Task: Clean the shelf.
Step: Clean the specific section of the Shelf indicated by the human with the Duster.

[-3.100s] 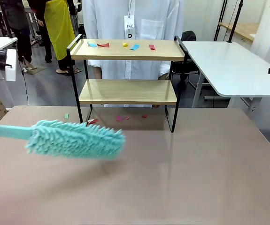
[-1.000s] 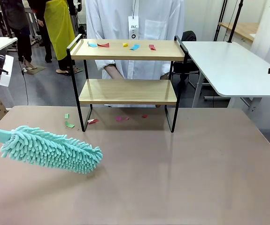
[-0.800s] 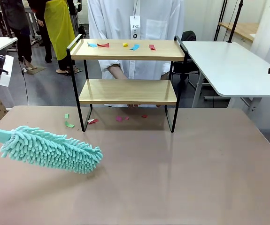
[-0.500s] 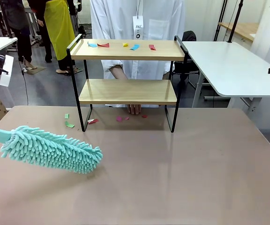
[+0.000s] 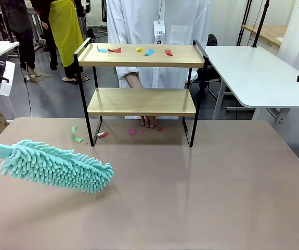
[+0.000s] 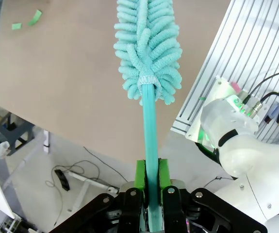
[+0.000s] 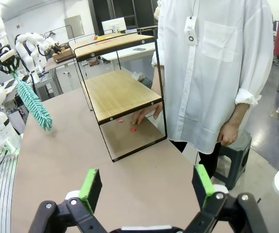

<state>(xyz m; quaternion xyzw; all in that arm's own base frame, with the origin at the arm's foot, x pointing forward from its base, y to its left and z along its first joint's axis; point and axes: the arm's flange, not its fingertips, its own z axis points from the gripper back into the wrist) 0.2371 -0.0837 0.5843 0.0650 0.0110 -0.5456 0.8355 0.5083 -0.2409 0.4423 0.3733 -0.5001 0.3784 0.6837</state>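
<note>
Beige bench (image 5: 217,198) spreads across the front view, with a white table (image 5: 258,73) beyond it at 2 o'clock and a person (image 5: 180,21) in a white shirt standing at 12 o'clock. A badge (image 5: 159,32) hangs from a lanyard on the person's chest, and its small print looks like "JKC". The shelf (image 5: 141,101) stands at the bench's far edge at 12 o'clock, between the camera and the person. Its upper board carries a row of five paper scraps (image 5: 149,52): blue, red, yellow, blue, red. On the bench, green scraps (image 5: 77,138) lie just outside the shelf's left leg, and red and pink bits (image 5: 132,132) lie under the lower board. The person's hand (image 5: 149,121) reaches down behind the shelf, fingertips on the bench beside those bits. At 9 o'clock a fluffy teal duster (image 5: 55,166) hangs low over the bench, well apart from the shelf; whether it touches the surface I cannot tell. In the left wrist view the left tool (image 6: 151,167) is clenched on the duster's teal handle (image 6: 149,126), a green pad on each side. In the right wrist view the right tool (image 7: 146,184) is released, its fingers spread wide with nothing between them, facing the shelf and the person.
</note>
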